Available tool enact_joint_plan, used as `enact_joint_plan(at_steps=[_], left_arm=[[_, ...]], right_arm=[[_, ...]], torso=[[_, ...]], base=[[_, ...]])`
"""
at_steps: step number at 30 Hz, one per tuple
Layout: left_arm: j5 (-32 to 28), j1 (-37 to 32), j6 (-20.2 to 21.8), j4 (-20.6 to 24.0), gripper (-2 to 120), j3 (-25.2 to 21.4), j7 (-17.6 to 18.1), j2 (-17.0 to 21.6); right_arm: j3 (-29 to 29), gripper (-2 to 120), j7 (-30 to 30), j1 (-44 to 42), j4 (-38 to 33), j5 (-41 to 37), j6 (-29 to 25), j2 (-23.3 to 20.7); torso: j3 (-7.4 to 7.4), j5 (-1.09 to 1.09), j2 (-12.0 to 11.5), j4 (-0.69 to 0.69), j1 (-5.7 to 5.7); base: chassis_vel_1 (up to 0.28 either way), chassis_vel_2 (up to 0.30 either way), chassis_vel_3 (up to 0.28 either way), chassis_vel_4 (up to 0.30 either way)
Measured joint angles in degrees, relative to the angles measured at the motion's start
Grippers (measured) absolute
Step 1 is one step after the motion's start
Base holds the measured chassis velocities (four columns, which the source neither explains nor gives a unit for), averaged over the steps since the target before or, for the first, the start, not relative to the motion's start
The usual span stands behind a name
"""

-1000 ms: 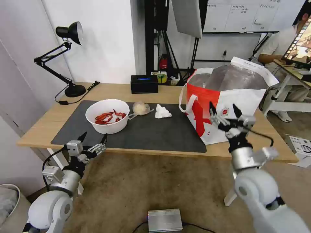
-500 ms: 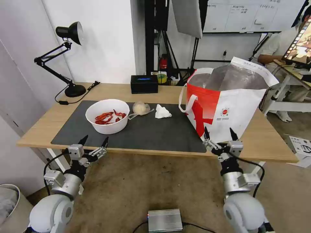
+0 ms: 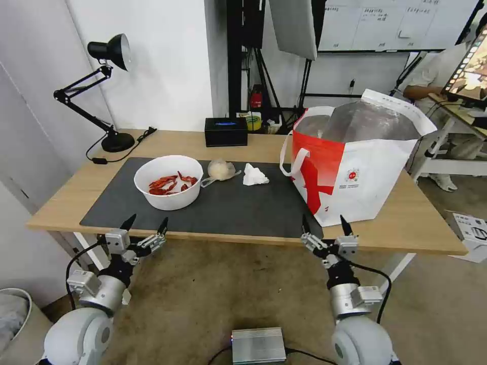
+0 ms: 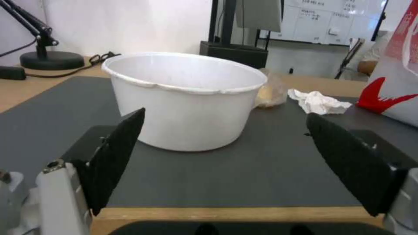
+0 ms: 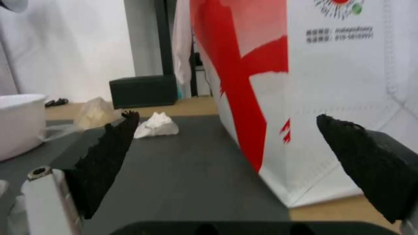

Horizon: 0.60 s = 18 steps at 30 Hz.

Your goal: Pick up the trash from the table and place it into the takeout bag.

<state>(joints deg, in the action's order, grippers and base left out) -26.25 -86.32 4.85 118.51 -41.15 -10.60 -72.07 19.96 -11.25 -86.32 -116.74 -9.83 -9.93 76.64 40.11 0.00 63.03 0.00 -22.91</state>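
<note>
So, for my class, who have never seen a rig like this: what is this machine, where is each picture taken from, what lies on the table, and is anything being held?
It is a wheeled robot with two arms. One picture looks down from its head; the other two come from cameras on its wrists. The left tool and the right tool both hang open and empty just before the table edge. On the dark mat lie a white bowl of red shells, a small clear bag and a crumpled tissue. The takeout bag stands open on the right. A black box and a desk lamp sit behind.
</note>
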Motion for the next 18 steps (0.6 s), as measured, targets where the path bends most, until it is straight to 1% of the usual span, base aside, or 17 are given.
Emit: enact_joint_plan(at_steps=[7, 18], left_arm=[[0.06, -0.24, -0.03, -0.08, 100, -0.02, 0.0, 0.27], [0.0, -0.14, -0.03, -0.36, 100, 0.23, 0.0, 0.95]], right_arm=[[-0.31, 100, 0.34, -0.26, 0.62, 0.66, -0.55, 0.97], [-0.11, 100, 0.55, -0.38, 0.99, 0.58, -0.94, 0.59]], torso=[[0.0, 0.0, 0.0, 0.0, 0.0], [0.0, 0.0, 0.0, 0.0, 0.0]], base=[[0.0, 0.0, 0.0, 0.0], [0.0, 0.0, 0.0, 0.0]])
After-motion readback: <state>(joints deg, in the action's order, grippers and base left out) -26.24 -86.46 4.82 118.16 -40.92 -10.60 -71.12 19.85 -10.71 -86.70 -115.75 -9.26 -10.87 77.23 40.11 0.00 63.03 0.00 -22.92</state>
